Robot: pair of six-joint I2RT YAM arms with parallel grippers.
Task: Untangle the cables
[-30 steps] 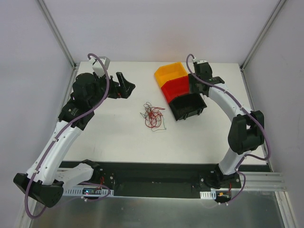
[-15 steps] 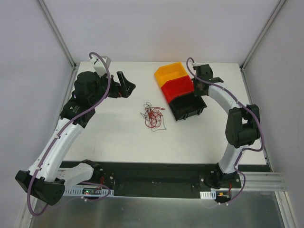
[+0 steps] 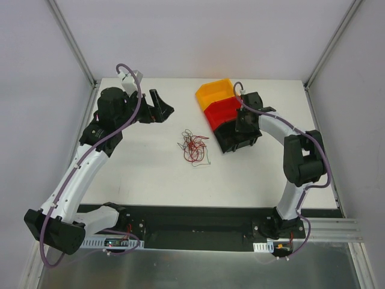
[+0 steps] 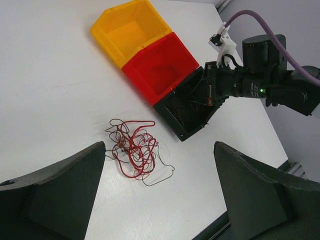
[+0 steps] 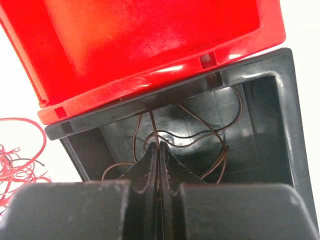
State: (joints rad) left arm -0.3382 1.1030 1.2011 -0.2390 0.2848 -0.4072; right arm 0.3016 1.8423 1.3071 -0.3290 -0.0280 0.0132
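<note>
A tangle of thin red and dark cables (image 3: 192, 146) (image 4: 134, 150) lies on the white table, left of the bins. More dark brown cables (image 5: 200, 130) lie inside the black bin (image 3: 248, 139) (image 5: 280, 100). My right gripper (image 3: 242, 123) (image 5: 159, 150) reaches into that bin. It is shut, with a brown cable pinched between its tips and running up from them. My left gripper (image 3: 159, 108) (image 4: 160, 170) hangs open above the table, up and left of the tangle, holding nothing.
A yellow bin (image 3: 215, 91) (image 4: 127, 30), a red bin (image 3: 221, 110) (image 4: 160, 67) (image 5: 150, 40) and the black bin stand in a diagonal row at the back right. Part of the red tangle (image 5: 20, 160) shows at the right wrist view's left edge.
The right arm has swung down and left from beside the bins into the black bin, and its gripper has shut on a brown cable. The left arm shifted slightly.
</note>
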